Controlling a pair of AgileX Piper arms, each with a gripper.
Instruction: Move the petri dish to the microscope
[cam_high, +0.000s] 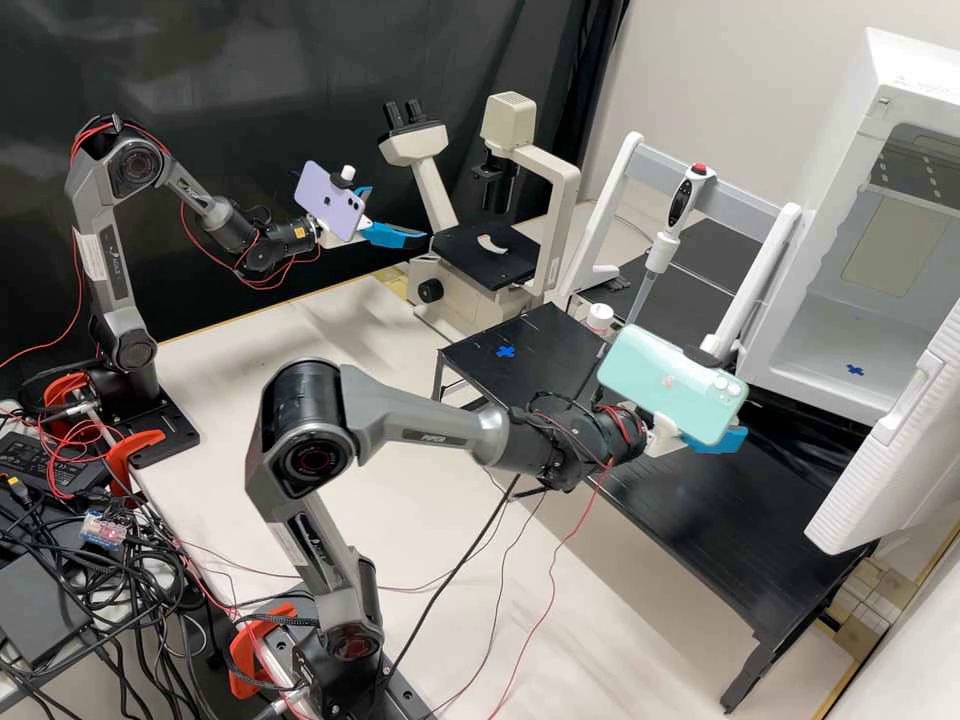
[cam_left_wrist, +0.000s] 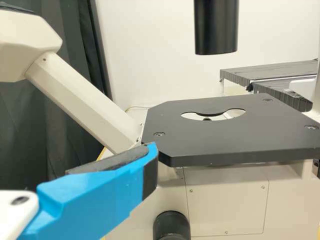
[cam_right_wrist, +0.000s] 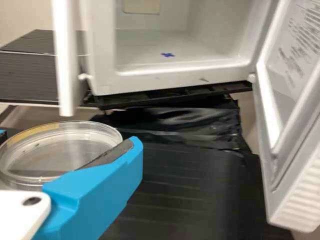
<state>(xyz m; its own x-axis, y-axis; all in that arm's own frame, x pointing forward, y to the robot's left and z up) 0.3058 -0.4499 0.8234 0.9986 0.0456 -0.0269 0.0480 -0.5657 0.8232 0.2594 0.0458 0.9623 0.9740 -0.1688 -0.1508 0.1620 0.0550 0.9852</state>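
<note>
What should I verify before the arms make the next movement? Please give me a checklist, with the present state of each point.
1. Petri dish held by the right end effector: ok, it is between the fingers.
2. Dish roughly level: ok, as far as the right wrist view shows.
3. Lid fully seated on the dish: cannot tell.
4. Opening in the microscope stage visible as a target: ok.
5. Left end effector well away from the stage: not ok, it is beside it and may obstruct the placing.
6. White cabinet door closed: not ok, it stands open.
</note>
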